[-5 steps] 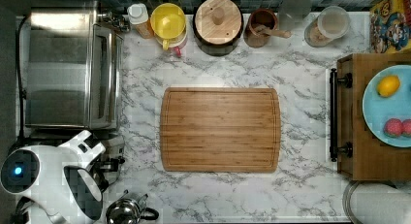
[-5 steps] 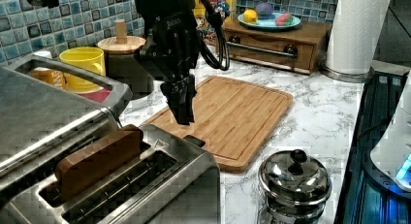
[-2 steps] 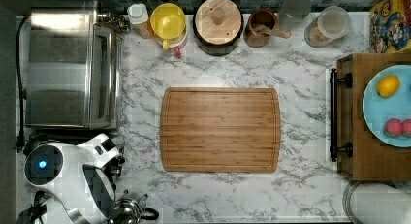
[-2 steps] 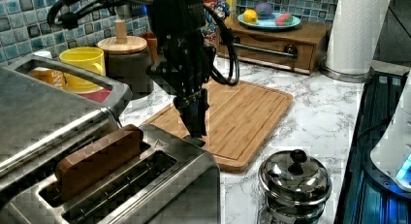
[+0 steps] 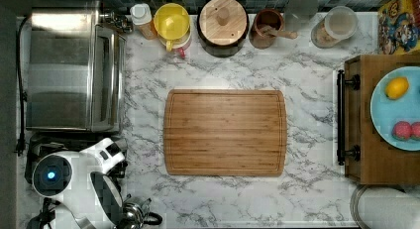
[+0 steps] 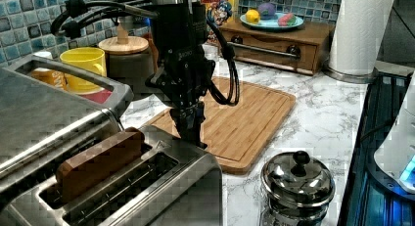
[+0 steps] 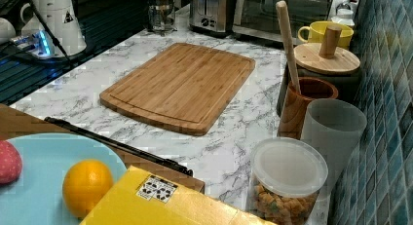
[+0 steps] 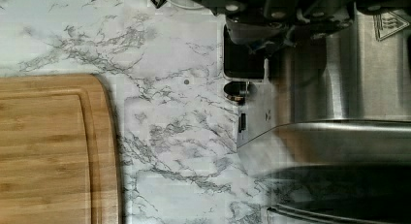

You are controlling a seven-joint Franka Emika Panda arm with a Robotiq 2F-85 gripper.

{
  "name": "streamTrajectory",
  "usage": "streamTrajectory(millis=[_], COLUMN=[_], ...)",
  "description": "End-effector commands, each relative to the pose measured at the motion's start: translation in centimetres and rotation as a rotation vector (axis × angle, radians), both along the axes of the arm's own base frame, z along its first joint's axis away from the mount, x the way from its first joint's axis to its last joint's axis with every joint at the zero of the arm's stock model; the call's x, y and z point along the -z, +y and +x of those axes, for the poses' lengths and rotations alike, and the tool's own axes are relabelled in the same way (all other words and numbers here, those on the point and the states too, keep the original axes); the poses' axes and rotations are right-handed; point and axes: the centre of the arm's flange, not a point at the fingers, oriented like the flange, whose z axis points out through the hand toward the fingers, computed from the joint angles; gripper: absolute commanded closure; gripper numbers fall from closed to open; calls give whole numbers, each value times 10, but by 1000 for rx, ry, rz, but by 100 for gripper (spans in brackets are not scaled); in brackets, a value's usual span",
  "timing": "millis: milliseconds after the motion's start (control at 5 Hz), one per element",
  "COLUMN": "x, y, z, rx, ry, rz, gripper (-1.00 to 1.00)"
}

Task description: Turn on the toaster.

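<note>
- One small brushed-steel pop-up toaster (image 6: 147, 187) w/ two long slots sits at the left view's near left, beside the big steel toaster oven (image 6: 44, 118) on the marble desk (image 6: 318, 118).
- Brown slice (image 6: 98, 160) stands in one slot.
- Black claw (image 6: 192, 138) hangs at toaster's far end by the bamboo cutting board (image 6: 244, 118); can't tell if fingers are apart or together.

My kitchen corner: marble and blue tile

I work over a white, grey-veined marble counter (image 5: 247, 50), backed by a wall of small blue-green mosaic tiles (image 7: 384, 88). A dark platform (image 6: 377, 138) borders the counter at the left view's right.
</note>
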Motion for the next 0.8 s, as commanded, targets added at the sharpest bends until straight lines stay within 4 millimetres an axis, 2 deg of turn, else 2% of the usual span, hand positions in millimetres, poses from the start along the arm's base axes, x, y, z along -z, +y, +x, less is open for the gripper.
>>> streamTrajectory(millis=[200,400,600,800], x=[28,54,77,99], y=[-50,-56,-54,-70], z=[26,14,-3,-28], rx=[108,63,-6,-59], ry=[50,92,142,147], rz=[27,53,53,84], gripper=[100,100,100,100])
